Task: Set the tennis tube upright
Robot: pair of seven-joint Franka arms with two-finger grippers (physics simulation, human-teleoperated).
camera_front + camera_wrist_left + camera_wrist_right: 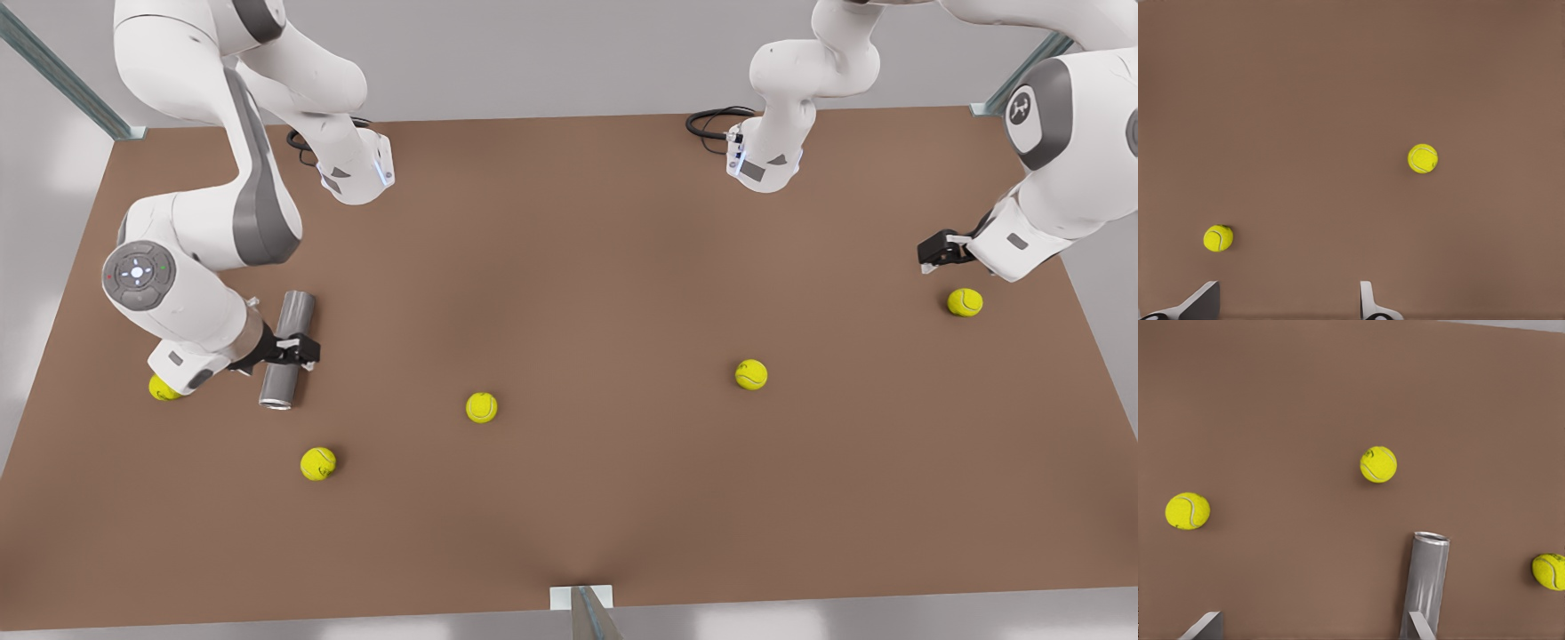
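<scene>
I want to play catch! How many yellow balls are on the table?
5 tennis balls: one half hidden under the right arm by the tennis tube, one nearer the front edge, two mid-table, one below the left gripper.

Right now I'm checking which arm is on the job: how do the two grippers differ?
The right gripper sits well above the lying tennis tube, at the front view's left; the left gripper hangs above bare table at the front view's right, near a tennis ball, waiting. The right gripper's fingers have the tube below one of them; the left's fingers have nothing between them. Both are open.
</scene>
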